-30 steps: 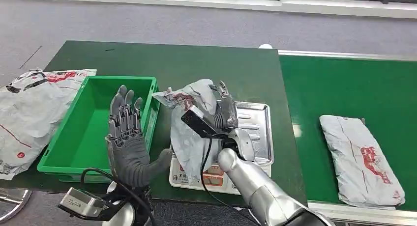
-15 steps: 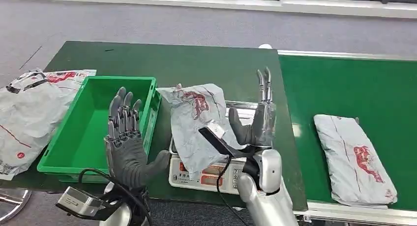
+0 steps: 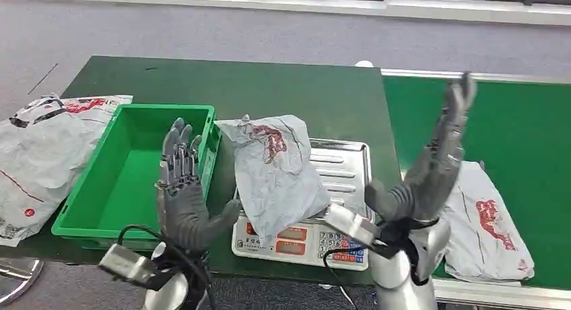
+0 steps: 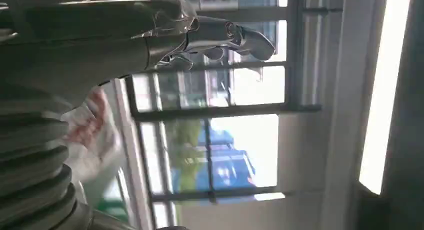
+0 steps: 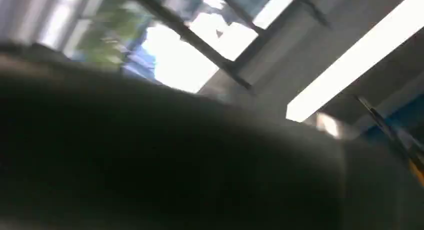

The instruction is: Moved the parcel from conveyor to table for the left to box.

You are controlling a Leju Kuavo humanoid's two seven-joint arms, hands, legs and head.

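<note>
Right hand (image 3: 431,172) motion-blurred, hiding part of conveyor parcel (image 3: 488,226).

You've got a dark green table (image 3: 269,81) carrying a green crate (image 3: 128,172) at its left and a weighing scale (image 3: 316,232) at the front edge, just beside the crate. A grey parcel (image 3: 276,168) lies on the scale's tray. Crumpled bags (image 3: 40,148) hang over the table's left end. Right of the table, the conveyor (image 3: 512,121) carries another parcel (image 3: 488,222).
</note>
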